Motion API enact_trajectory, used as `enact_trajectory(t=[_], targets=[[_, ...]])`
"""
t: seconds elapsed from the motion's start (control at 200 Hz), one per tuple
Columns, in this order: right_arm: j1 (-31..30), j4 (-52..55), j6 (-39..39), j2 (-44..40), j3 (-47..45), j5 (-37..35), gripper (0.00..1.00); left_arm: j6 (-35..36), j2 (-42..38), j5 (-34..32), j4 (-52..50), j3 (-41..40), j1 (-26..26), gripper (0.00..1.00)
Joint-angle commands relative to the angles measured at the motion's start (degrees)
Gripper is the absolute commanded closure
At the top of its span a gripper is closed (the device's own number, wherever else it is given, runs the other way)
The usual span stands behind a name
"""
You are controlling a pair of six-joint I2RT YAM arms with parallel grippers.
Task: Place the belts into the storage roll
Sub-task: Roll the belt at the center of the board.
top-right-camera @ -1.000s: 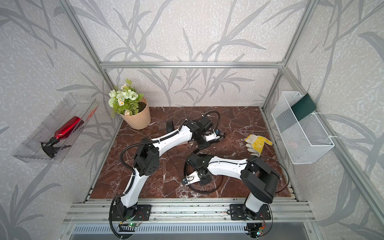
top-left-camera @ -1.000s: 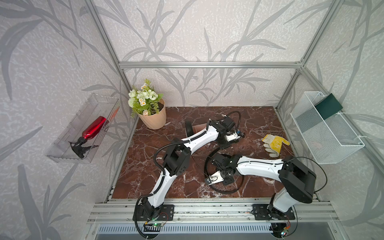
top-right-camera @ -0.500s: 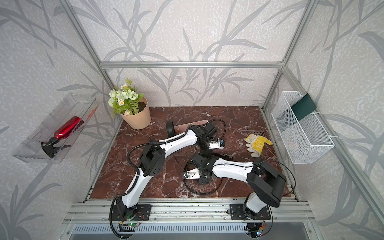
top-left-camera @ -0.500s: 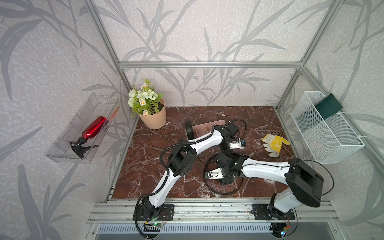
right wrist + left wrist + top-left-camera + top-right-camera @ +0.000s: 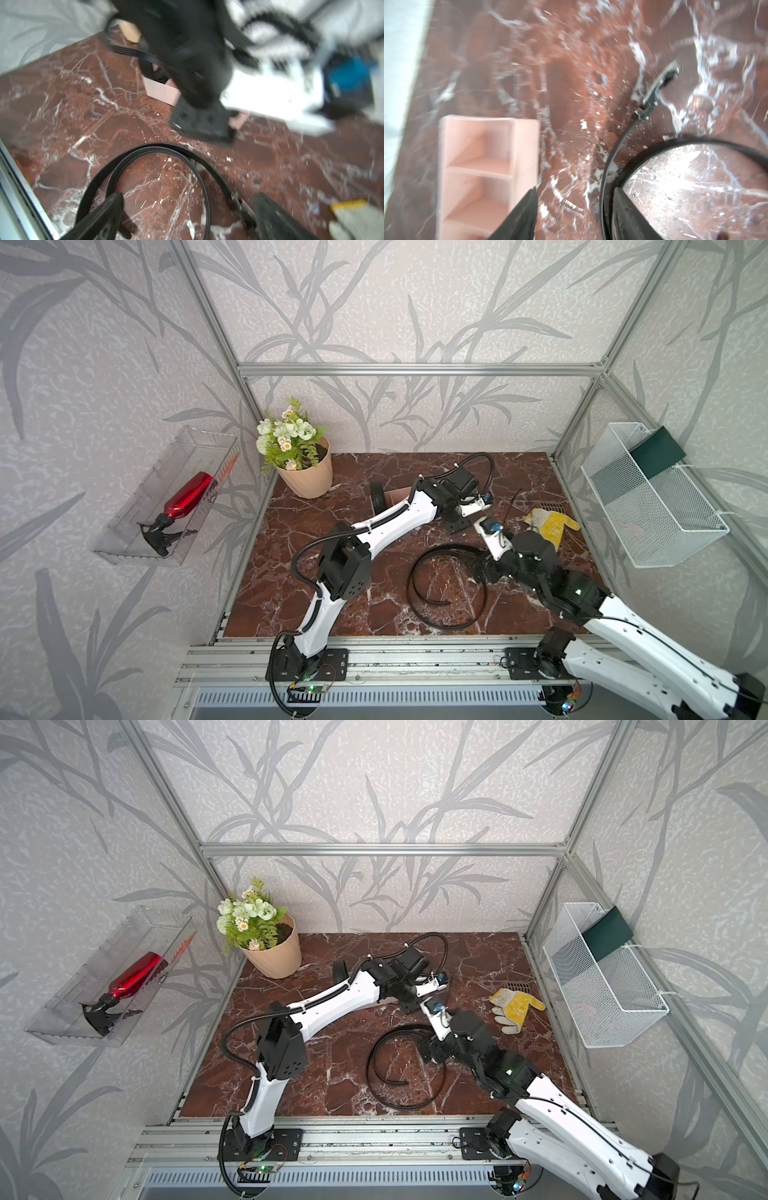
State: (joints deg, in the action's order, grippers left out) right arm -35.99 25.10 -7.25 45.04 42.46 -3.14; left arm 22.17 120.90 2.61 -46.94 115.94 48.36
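A: Listing belts: loose belt (image 5: 432,589) uncoiled on desk (image 5: 291,572), centre; coiled belt (image 5: 377,498) at 12 o'clock, beside storage roll (image 5: 475,166).

B: Storage roll?

A: Mostly hidden under left arm; blurred.

B: Fingers?

A: Left gripper (image 5: 575,216) parted, empty. Right gripper (image 5: 187,216) wide, empty, straddling loose belt.

A: What lies on the marble floor (image 5: 291,572)?
B: A black belt (image 5: 419,572), sprung into a loose open loop between the two arms.
A: And the tray (image 5: 392,494)?
B: Mostly hidden behind the left arm (image 5: 399,518); a coiled belt (image 5: 377,497) stands at its end near the flowerpot (image 5: 307,479).
A: The right side?
B: A yellow glove (image 5: 548,522) beside the right arm (image 5: 536,564), and a white basket (image 5: 656,506) on the wall.
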Motion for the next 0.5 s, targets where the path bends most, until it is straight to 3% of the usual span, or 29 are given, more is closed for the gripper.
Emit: enact_trajectory(t=[0.0, 0.115, 0.34, 0.435, 0.495], targets=[[10.0, 10.9, -14.7, 5.3, 3.3, 12.4, 0.11, -10.4, -4.3, -5.8, -6.2, 0.5, -0.5, 0.43], [15.6, 18.3, -11.6, 17.0, 9.9, 15.9, 0.17, -13.4, -9.7, -6.2, -10.7, -8.8, -0.5, 0.46], [15.8, 30.9, 4.1, 39.6, 26.3, 8.6, 0.2, -17.8, -21.1, 0.3, -9.5, -33.3, -0.2, 0.5], [15.7, 31.0, 7.9, 44.4, 28.6, 7.4, 0.22, -15.6, -24.4, 6.1, -7.7, -38.3, 0.4, 0.5], [15.7, 30.9, 9.6, 46.1, 29.3, 6.9, 0.22, -14.5, -25.3, 5.7, -7.4, -39.7, 1.4, 0.5]])
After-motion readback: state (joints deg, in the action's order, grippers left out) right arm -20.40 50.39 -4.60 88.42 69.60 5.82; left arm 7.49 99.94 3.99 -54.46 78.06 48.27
